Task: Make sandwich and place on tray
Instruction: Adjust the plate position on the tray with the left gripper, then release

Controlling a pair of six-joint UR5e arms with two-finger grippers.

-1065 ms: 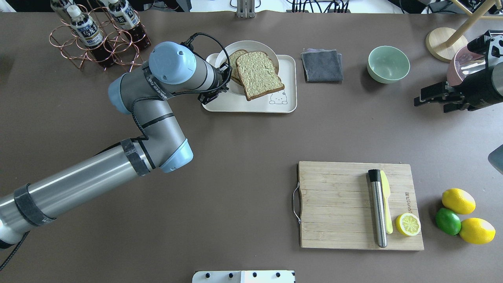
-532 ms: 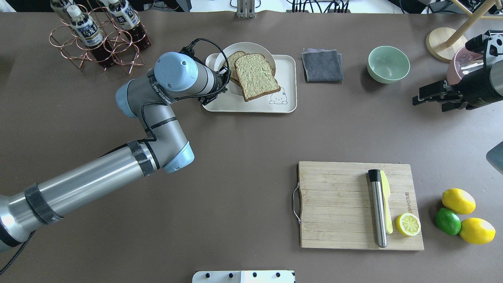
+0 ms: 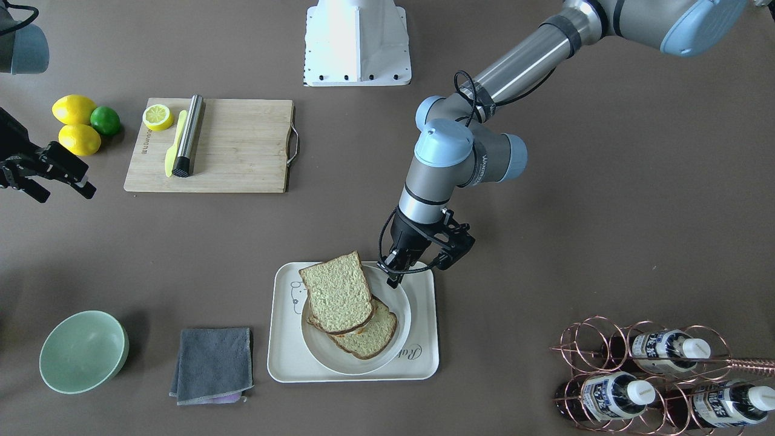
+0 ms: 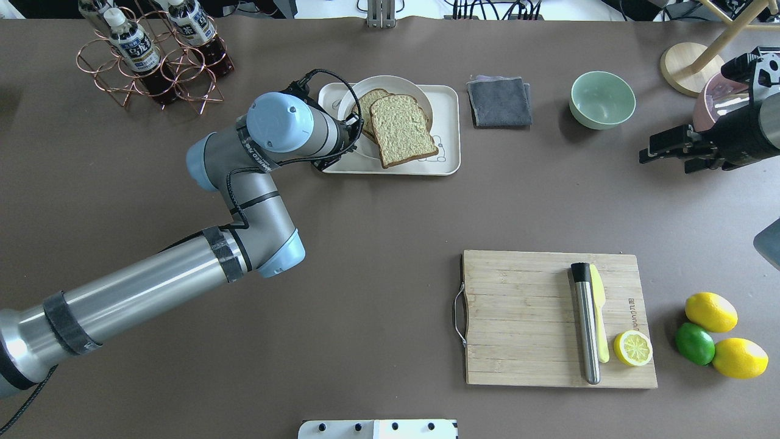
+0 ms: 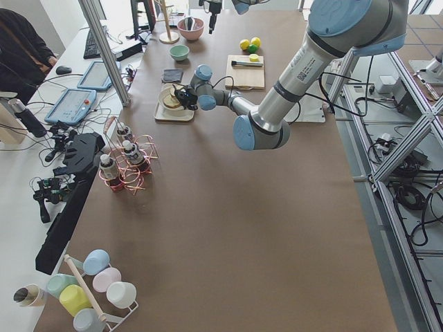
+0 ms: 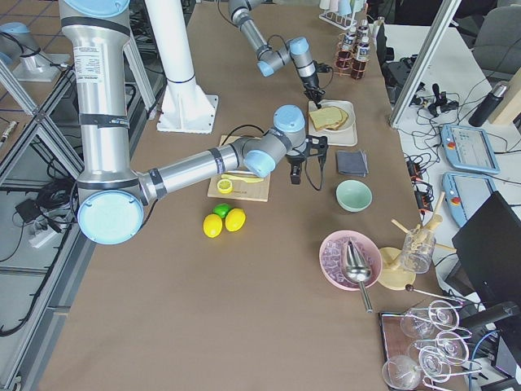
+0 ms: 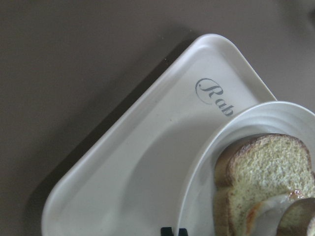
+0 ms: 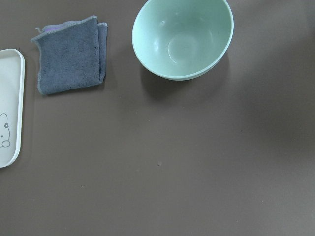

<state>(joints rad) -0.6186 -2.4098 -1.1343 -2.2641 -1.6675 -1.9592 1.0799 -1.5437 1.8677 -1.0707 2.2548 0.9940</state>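
The sandwich is two slices of speckled bread with a bit of white egg showing between them. It lies on a round white plate that rests on the cream tray. The top slice is skewed and overhangs the plate towards the cartoon drawing. My left gripper is at the plate's near rim, shut on it; its tips show at the rim in the left wrist view. My right gripper hovers open and holds nothing at the table's right side, far from the tray.
A grey cloth and a green bowl lie right of the tray. A wooden cutting board carries a knife, a metal cylinder and half a lemon; two lemons and a lime lie beside it. A copper bottle rack stands at the back left.
The plate with the sandwich has come down onto the tray, held by my left gripper. The tray has not moved. My right gripper has barely shifted.
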